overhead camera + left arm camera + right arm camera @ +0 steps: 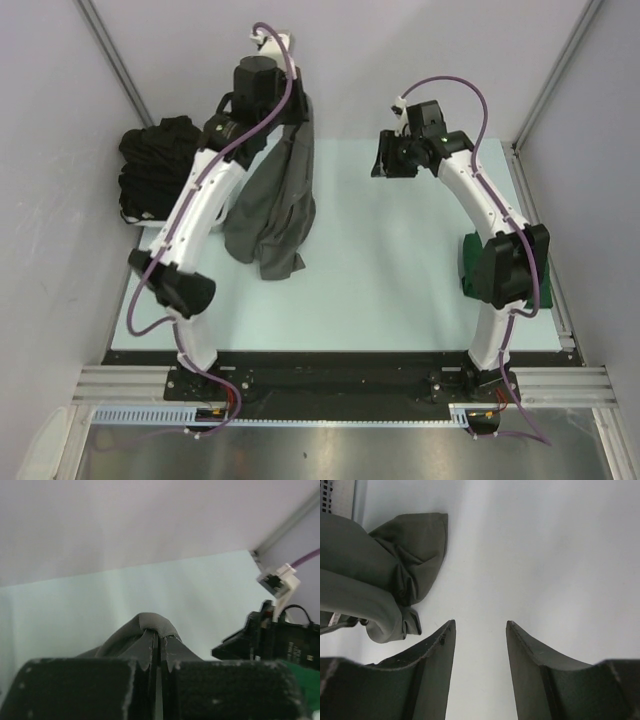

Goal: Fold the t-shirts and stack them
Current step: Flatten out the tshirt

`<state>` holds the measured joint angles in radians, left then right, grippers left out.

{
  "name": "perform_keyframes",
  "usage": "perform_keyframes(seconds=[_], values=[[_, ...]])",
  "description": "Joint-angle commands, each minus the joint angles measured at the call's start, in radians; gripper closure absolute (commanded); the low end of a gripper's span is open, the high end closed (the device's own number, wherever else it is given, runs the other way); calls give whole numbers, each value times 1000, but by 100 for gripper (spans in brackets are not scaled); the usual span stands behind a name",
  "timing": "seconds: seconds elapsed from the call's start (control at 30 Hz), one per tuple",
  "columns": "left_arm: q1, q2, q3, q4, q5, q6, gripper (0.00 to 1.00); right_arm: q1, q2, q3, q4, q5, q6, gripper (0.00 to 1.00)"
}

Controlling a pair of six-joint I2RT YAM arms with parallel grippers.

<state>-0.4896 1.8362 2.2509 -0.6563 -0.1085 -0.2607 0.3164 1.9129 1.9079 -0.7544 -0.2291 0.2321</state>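
Note:
A charcoal grey t-shirt hangs from my left gripper, which is raised over the far left of the table; the shirt's lower part trails bunched on the surface. In the left wrist view the jaws are shut on a fold of this grey fabric. My right gripper hovers open to the right of the shirt, with nothing between its fingers and the grey cloth apart at its left. Black t-shirts lie heaped at the far left. A dark green t-shirt lies at the right edge, partly hidden by my right arm.
The pale table is walled in by grey panels on the left, back and right. A metal rail runs along the right side. My right gripper's black body shows in the left wrist view, close on the right.

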Motion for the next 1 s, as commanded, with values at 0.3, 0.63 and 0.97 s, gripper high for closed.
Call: perform_keyframes(seconds=[0.3,0.63,0.97], values=[[-126,-61,176,400,-68,169,100,-31,-170,-127,59,25,-13,50],[-126,-293,189,445,-227,342,100,13,-97,-84,101,-76,45,50],[-126,-276,159,304,-310,371,100,41,-69,-109,79,-110,50,49]])
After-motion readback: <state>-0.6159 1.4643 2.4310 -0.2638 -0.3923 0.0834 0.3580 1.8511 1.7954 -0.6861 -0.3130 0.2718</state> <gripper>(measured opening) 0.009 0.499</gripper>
